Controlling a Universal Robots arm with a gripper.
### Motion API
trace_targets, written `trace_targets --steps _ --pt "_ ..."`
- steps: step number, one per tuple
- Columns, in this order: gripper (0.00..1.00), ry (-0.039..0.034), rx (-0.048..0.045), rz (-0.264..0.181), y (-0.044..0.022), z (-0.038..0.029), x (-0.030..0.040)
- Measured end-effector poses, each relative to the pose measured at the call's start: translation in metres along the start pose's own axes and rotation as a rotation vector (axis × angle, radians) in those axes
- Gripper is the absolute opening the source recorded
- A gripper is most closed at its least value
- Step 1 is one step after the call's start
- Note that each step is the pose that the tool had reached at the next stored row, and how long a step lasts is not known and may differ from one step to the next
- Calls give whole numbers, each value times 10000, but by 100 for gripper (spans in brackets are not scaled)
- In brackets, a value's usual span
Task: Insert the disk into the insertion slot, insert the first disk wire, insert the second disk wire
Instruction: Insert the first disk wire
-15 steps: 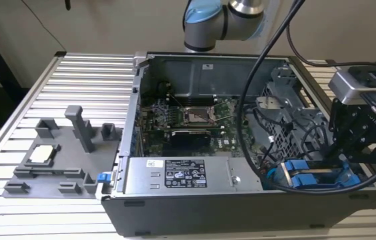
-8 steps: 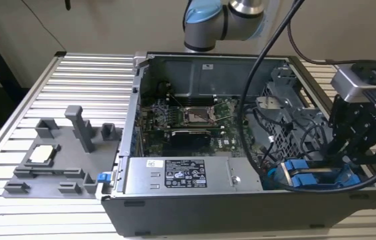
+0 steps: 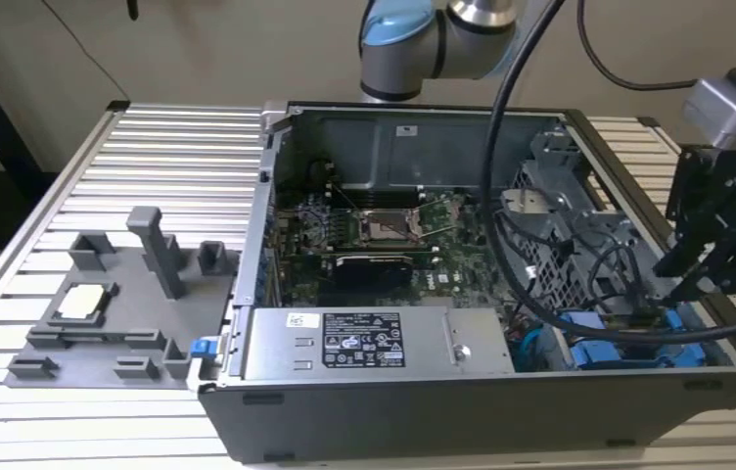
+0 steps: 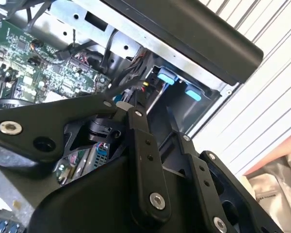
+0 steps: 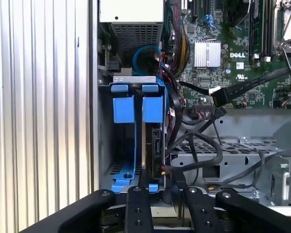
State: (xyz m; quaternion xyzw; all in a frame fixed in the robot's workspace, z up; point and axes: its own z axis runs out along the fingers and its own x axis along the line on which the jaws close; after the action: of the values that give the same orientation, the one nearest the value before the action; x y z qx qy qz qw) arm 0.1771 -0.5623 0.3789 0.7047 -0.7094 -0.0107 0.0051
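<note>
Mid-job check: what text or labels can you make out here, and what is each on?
On the power-supply box: white and black labels, too small to read.
On the circuit board: a white maker's logo; other markings too small.
On the hand: white lettering, partly cut off.
On the back wall of the case: a small sticker, unreadable.
</note>
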Motion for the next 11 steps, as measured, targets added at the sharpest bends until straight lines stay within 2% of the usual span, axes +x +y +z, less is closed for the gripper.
trace_targets --steps 4,8,11 --pt "33 1 0 -1 5 -165 -2" --pt "33 3 0 0 6 -167 -6" --pt "33 1 0 5 11 -166 -82"
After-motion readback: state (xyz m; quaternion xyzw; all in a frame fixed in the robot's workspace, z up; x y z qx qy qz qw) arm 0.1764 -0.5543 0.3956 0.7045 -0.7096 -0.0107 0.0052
